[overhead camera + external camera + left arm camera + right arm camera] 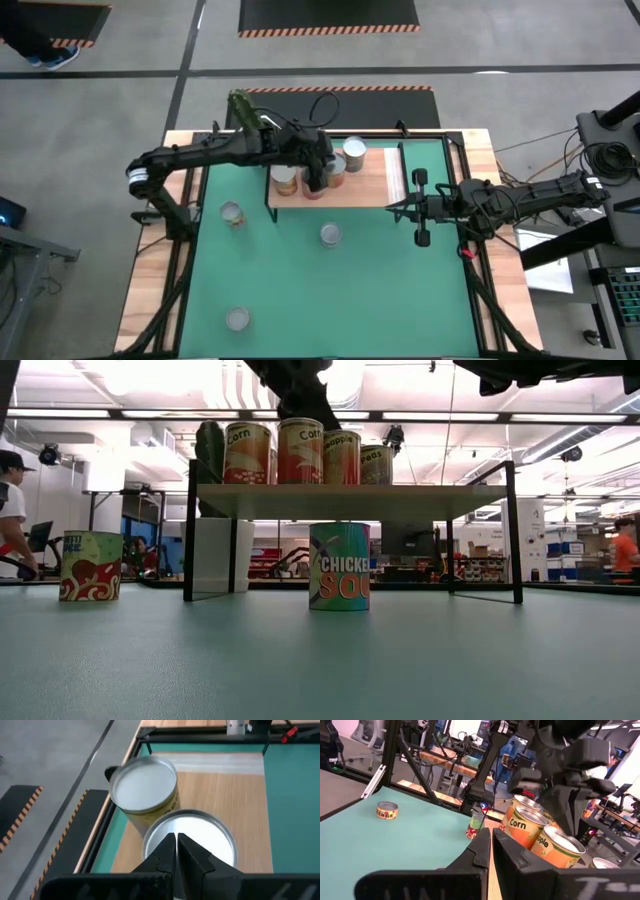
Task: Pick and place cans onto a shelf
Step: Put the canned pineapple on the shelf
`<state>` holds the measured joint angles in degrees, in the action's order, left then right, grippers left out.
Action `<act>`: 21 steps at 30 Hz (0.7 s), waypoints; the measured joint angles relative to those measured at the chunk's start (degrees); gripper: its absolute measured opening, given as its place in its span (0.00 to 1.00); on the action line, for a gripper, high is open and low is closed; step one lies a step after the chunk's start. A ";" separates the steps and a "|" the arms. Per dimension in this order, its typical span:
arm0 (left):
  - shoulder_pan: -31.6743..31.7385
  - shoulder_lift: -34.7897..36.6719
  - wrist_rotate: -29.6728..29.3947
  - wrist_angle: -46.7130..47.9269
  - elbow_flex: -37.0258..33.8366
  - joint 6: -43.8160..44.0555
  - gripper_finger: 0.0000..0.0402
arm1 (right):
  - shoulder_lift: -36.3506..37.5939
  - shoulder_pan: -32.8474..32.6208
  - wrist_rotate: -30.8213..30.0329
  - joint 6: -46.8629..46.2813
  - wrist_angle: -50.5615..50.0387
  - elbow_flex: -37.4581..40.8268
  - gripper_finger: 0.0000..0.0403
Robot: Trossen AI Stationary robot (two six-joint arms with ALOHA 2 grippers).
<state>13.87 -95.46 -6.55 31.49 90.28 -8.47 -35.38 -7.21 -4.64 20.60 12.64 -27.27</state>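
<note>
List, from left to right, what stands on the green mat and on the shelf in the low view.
On the mat: red-patterned can → chicken soup can. On the shelf: corn can → second corn can → pineapple can → fourth can.

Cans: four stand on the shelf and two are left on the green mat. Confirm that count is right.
Not quite. Four cans do stand on the shelf, but the high view shows three left on the green mat, not two: one left of the shelf, one in front of it, one near the front edge.
</note>
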 joint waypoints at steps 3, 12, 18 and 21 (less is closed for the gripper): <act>0.00 -1.02 -0.02 0.06 -0.08 -0.02 0.00 | 0.00 0.01 -0.02 0.00 -0.02 -0.04 0.02; 0.02 -1.27 -3.12 0.04 -0.09 0.24 0.00 | 0.00 0.01 -1.38 0.00 -0.28 -0.07 0.02; 0.02 -1.27 -5.02 0.11 -0.09 0.61 0.00 | 0.00 -0.02 -1.42 0.02 -0.37 -0.07 0.02; 0.02 -1.27 -5.03 0.53 -0.09 1.61 0.00 | 0.00 -0.02 -1.42 0.02 -0.37 -0.07 0.02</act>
<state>13.89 -96.73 -11.57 32.02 90.19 -6.86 -35.38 -7.22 -6.07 20.62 12.27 -27.33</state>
